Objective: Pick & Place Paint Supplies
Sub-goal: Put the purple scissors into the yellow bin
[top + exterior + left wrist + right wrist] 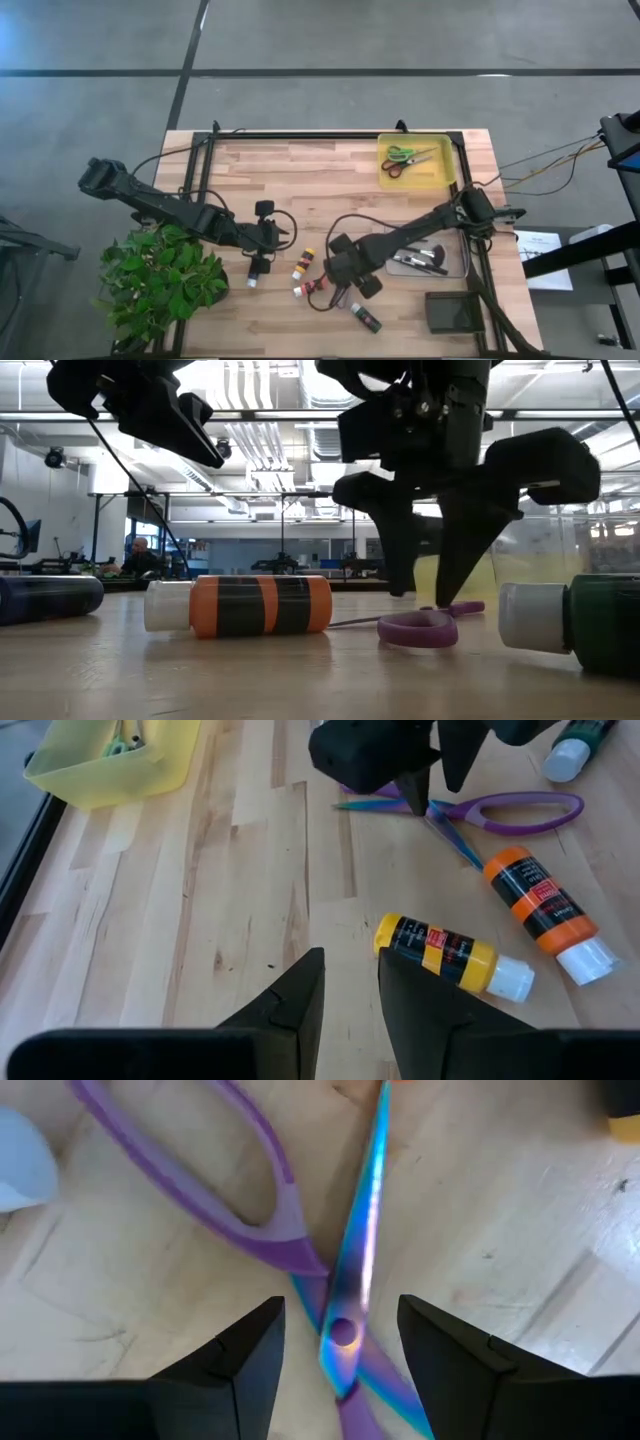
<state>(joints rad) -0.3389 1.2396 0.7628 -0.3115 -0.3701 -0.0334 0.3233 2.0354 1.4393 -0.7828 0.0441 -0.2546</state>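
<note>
We are hovering the right claw (335, 1345), released, straight over the purple scissors (300, 1230) lying flat on the surface (330, 170). The pivot sits between its fingers, blades running along the gap. The left claw (350, 990), nearly clenched and empty, is waiting farther off.

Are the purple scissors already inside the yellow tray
No, the purple scissors lie on the bare wooden table, apart from the yellow tray.
</note>
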